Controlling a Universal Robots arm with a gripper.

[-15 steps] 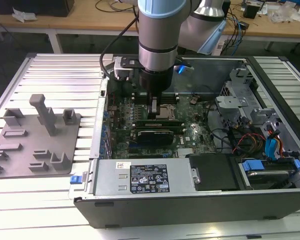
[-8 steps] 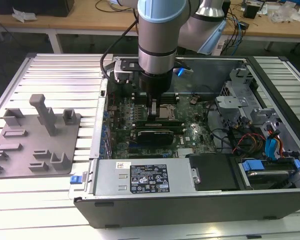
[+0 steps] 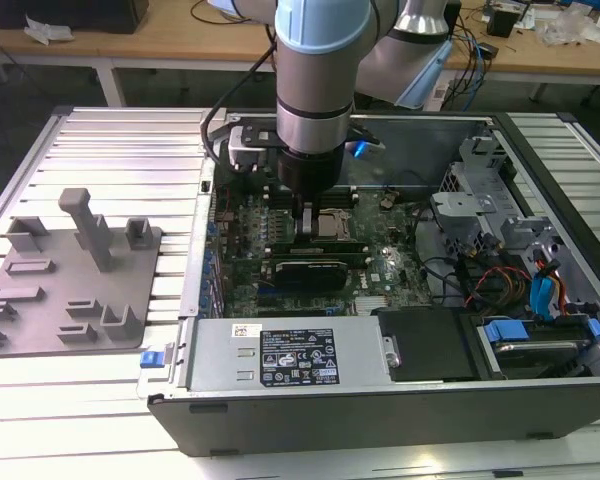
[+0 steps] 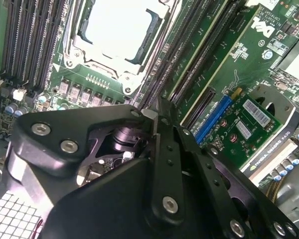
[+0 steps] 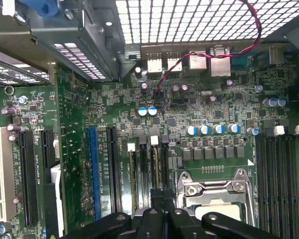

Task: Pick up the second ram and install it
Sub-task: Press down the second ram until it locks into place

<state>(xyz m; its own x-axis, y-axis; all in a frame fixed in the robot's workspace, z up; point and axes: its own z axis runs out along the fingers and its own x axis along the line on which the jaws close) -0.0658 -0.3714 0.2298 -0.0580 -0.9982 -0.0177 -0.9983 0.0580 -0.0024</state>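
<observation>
**Desk:** Exterior view, item one?

**Operator:** I logged the black two-fingered gripper (image 3: 302, 222) low inside the open grey computer case (image 3: 170, 395), over the green motherboard (image 3: 380, 275). I judged it was there to reach the memory slots.

**Desk:** Second wrist view?

**Operator:** Gripper (image 4: 158, 107) fingers drawn together to one tip beside the square silver processor socket (image 4: 117, 30).

**Desk:** First wrist view?

**Operator:** The second ram (image 5: 154, 169), a narrow green stick, stood edge-up in its black slot, running under the closed gripper (image 5: 161, 201). It wasn't being pinched; I couldn't tell whether it was being pressed. Placement suggested seating.
</observation>
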